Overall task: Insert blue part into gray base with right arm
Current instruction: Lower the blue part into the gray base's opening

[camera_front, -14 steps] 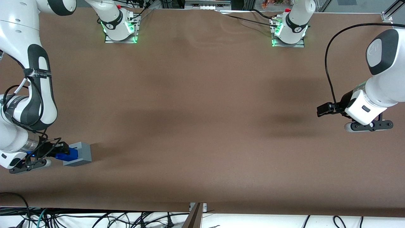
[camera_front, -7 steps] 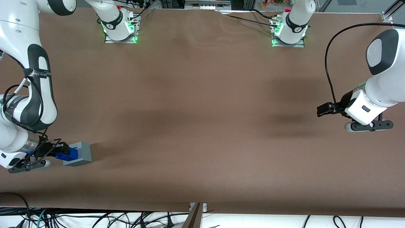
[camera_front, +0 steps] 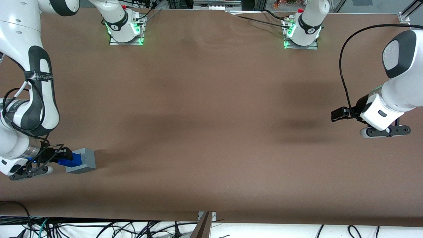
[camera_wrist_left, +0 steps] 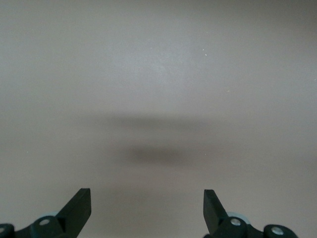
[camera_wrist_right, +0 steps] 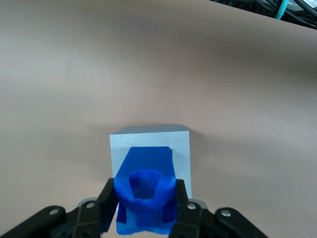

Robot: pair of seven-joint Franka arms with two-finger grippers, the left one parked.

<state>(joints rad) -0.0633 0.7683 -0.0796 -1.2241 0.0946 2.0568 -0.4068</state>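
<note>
Brown table (camera_front: 211,132), blue part (camera_wrist_right: 146,201) in claw (camera_wrist_right: 143,208), over gray base (camera_wrist_right: 181,144)

No text can be made out with certainty anywhere. The right arm (camera_front: 31,96) carries a black band (camera_front: 39,76) printed with small white characters; these are too fine to read. The round joint caps on the two arm bases (camera_front: 114,26) each bear a small dark mark, shape unclear. The gripper (camera_wrist_right: 147,210), low over the table at the working arm's end, shows no marking, nor do the blue part (camera_wrist_right: 145,198) clamped between its fingers and the gray base (camera_wrist_right: 150,153) under it.
</note>
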